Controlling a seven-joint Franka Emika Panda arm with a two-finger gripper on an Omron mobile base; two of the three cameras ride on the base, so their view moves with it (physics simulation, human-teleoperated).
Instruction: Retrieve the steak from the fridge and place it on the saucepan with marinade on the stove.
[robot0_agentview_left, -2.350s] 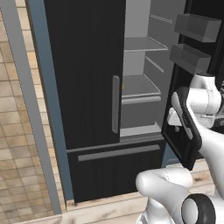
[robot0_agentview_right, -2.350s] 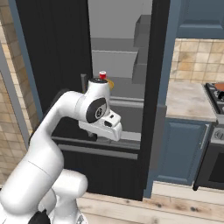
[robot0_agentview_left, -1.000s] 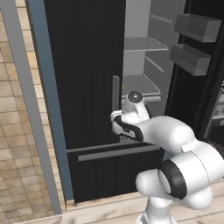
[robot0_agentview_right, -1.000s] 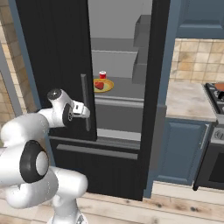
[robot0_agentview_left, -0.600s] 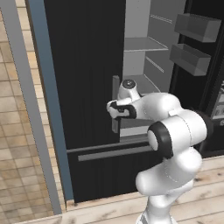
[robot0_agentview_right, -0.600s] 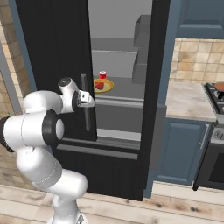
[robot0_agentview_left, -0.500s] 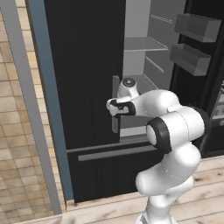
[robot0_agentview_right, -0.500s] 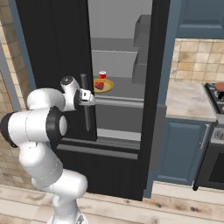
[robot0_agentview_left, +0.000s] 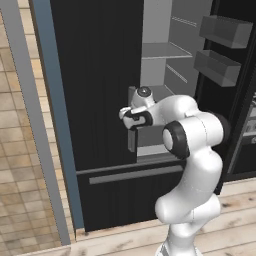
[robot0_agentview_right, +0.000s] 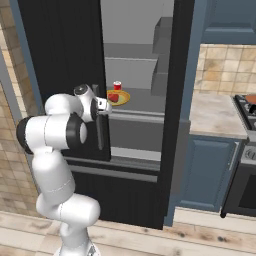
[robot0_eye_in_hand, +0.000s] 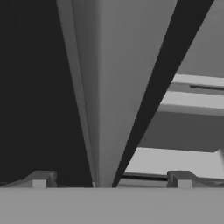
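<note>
While the fingers stand spread wide and grasp nothing, the grey bar handle of the fridge's left door runs up between them in the hand view. The gripper sits at that handle, against the closed black left door. The fridge has its right door open. On a shelf inside, the steak lies on a yellow-rimmed plate, with a small red cup just behind it. Far right, the stove adjoins the countertop.
</note>
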